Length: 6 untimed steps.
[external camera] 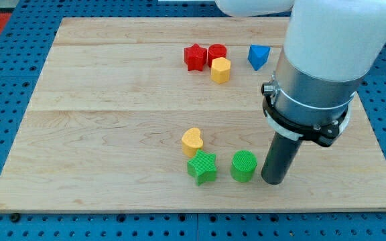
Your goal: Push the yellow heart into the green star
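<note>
The yellow heart [192,141] lies on the wooden board [112,134] below the middle. The green star [202,167] sits just below it, touching or nearly touching its lower edge. My tip [273,181] rests on the board at the lower right, just right of a green cylinder [244,166]. The tip is about a hundred pixels right of the star and the heart, with the cylinder in between.
A red star [194,57], a red cylinder [217,53] and a yellow hexagon block [220,69] cluster at the view's top centre. A blue triangle block [258,57] lies to their right. The arm's white and grey body [324,60] hides the upper right of the board.
</note>
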Motion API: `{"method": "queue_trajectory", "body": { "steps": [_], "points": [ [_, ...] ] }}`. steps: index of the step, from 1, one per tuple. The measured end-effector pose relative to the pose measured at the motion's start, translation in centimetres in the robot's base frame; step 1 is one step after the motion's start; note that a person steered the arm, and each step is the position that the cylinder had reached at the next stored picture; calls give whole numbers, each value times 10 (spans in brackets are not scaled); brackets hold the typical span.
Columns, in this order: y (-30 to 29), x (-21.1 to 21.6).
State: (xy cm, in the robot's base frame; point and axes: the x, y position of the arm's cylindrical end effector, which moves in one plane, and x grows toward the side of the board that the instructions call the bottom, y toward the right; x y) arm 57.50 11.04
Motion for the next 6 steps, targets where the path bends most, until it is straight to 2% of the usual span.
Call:
{"method": "queue_trajectory", "body": {
  "steps": [4,5,6],
  "points": [
    [-32,0],
    [9,-10],
    [21,-50]
  ]
}}
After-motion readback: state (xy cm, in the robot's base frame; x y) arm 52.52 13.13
